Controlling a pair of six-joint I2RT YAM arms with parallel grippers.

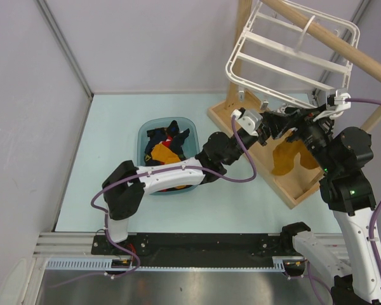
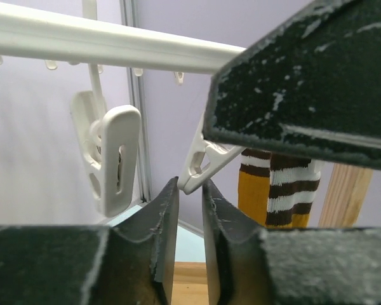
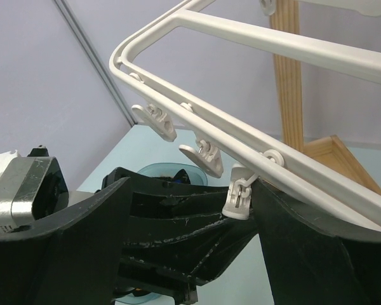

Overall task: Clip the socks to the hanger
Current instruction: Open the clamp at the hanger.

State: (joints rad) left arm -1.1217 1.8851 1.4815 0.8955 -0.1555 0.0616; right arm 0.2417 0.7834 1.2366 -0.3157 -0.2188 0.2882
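Observation:
The white hanger [image 1: 286, 57] hangs from a wooden rod at the upper right, with small clips dangling from its near bar [image 2: 82, 38]. My left gripper [image 2: 190, 185] reaches up under that bar, its two fingertips pinched on the lower end of one white clip [image 2: 197, 166]. My right gripper [image 3: 190, 190] stands open and wide around the left fingers [image 3: 178, 222] and the same clip [image 3: 239, 197]; nothing is in its jaws. A mustard sock [image 2: 280, 190] with a brown and white striped cuff hangs just behind; its top is hidden by the right finger [image 2: 305, 82]. It also shows from above [image 1: 289, 155].
A blue basin [image 1: 141, 136] in the middle of the table holds more socks, mustard [image 1: 165, 154], navy and red. The wooden rack's base [image 1: 286, 190] lies under both grippers, and its rod [image 1: 343, 47] slants overhead. Another clip [image 2: 114, 159] dangles left of the pinched one.

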